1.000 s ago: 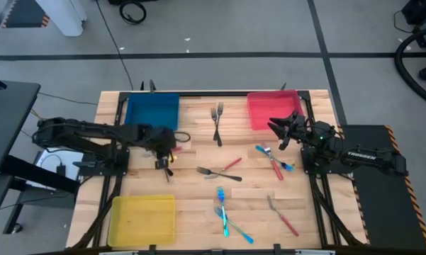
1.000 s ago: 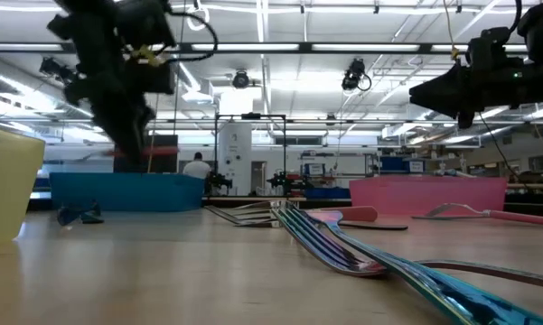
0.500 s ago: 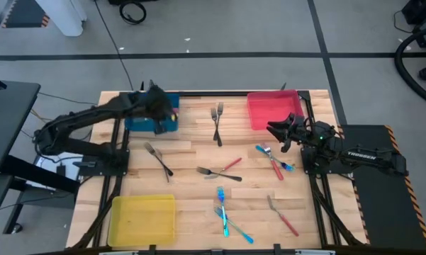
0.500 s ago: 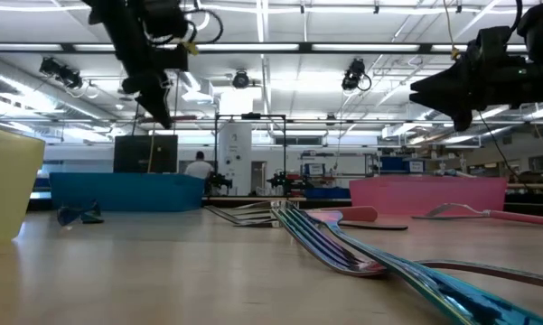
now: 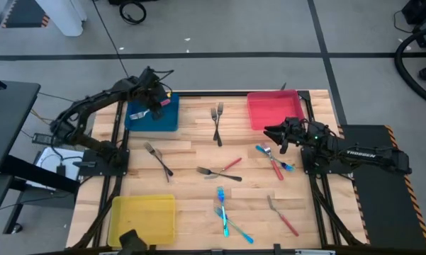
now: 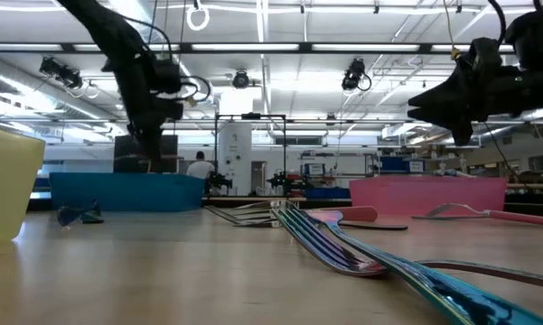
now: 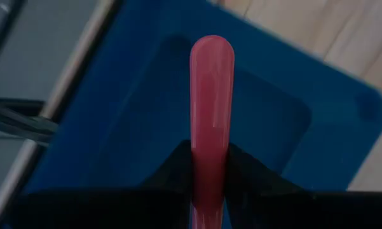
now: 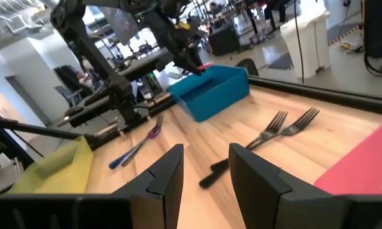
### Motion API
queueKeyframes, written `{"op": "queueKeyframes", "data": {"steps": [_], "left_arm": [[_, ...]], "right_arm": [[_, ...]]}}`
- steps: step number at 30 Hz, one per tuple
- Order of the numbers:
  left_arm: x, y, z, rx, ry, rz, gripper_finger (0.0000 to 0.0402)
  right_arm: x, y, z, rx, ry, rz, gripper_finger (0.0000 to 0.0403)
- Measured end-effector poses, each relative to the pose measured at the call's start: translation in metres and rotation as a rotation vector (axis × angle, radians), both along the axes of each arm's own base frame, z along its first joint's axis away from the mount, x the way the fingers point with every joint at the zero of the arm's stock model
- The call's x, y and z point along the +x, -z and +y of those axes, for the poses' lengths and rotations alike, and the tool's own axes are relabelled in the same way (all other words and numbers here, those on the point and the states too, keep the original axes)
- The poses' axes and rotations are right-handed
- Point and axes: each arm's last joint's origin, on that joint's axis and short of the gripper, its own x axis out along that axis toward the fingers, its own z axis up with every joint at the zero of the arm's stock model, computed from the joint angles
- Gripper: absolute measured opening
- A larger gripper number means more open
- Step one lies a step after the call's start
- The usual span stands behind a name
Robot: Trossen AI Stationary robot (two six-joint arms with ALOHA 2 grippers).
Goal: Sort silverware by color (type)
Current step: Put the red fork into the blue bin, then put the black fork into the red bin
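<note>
My left gripper point(image 5: 157, 101) hangs over the blue tray point(image 5: 150, 120) at the table's far left, shut on a red-handled utensil point(image 7: 211, 95). My right gripper point(image 5: 269, 132) is open and hovers just near of the red tray point(image 5: 271, 111), on the far side of a blue and a red utensil point(image 5: 273, 160) lying flat. Two grey forks point(image 5: 217, 120) lie flat at the far middle. Another grey fork point(image 5: 158, 159) rests left of centre. A grey fork crosses a red utensil point(image 5: 222, 171) at the centre. Blue utensils point(image 5: 224, 212) lie near the near edge. My left gripper pinches the red handle point(image 7: 210, 181) between its two fingers point(image 7: 248, 175). The handle runs across the fingers, and its rounded free end point(image 7: 211, 48) sticks out to one side. It is lifted clear above the floor of the blue tray point(image 7: 133, 133). The utensil's other end, with fork tines, shows left of the gripper.
A yellow tray point(image 5: 143, 218) sits at the near left corner. A red-and-grey utensil point(image 5: 282, 215) lies near right. Bare wood shows between the blue tray and the two grey forks. In the low view, forks and blue handles point(image 6: 343, 244) fill the foreground.
My left gripper has swung from above the table left of centre toward the far edge, ending over the blue tray with the red-handled utensil. The grey fork left of centre stayed on the table. My right gripper has dipped slightly.
</note>
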Motion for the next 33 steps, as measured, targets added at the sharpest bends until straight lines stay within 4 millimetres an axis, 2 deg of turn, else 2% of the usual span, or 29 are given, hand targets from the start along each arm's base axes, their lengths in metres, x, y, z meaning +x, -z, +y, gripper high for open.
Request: {"op": "queueKeyframes", "data": {"steps": [7,12,25,33], "left_arm": [[0.012,0.032,0.007,-0.088,0.024,0.067,0.0064],[0.018,0.044,0.008,-0.122,0.029,0.092,0.0066],[0.029,0.044,0.004,-0.078,0.060,0.083,0.0132],[0.033,0.037,-0.006,-0.096,0.021,0.074,0.0138]], "right_arm": [[0.002,0.004,-0.001,0.013,0.001,0.035,0.0133],[0.002,0.003,-0.001,0.012,0.002,0.034,0.0133],[0.002,0.002,-0.001,-0.013,0.005,0.030,0.0133],[0.003,-0.002,-0.001,-0.002,0.006,-0.017,0.0133]]}}
